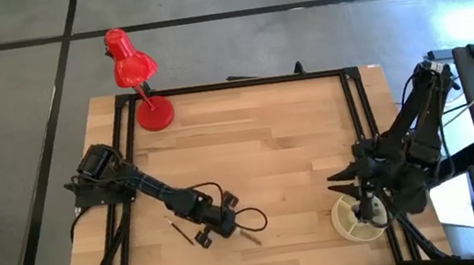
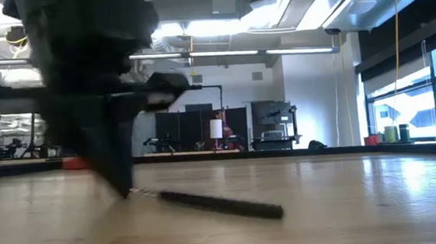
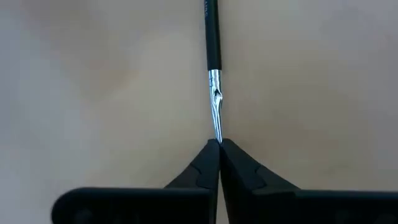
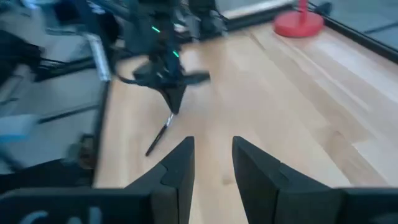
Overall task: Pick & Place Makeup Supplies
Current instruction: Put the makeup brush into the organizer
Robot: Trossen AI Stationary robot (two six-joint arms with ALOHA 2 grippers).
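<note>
The left gripper [image 3: 219, 144] is clamped on the makeup brush's [image 3: 213, 37] silver tip; the handle lies on the table [image 1: 255, 130], and the right gripper [image 4: 212, 155] is half-open.

Robotics lab or workshop: exposed silver ceiling ducts [image 2: 302, 6] running overhead, grey concrete floor [image 1: 298, 40] surrounding a black-framed pale wooden table [image 1: 258, 148], equipment racks [image 2: 273, 125] standing behind.

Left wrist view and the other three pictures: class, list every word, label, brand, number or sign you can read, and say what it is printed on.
Nothing can be read in any view.
Makeup brush held at its metal end by the shut left gripper: faint marks near the handle's far end, too small to read.
Wooden table, red lamp, round tray: no text visible.
</note>
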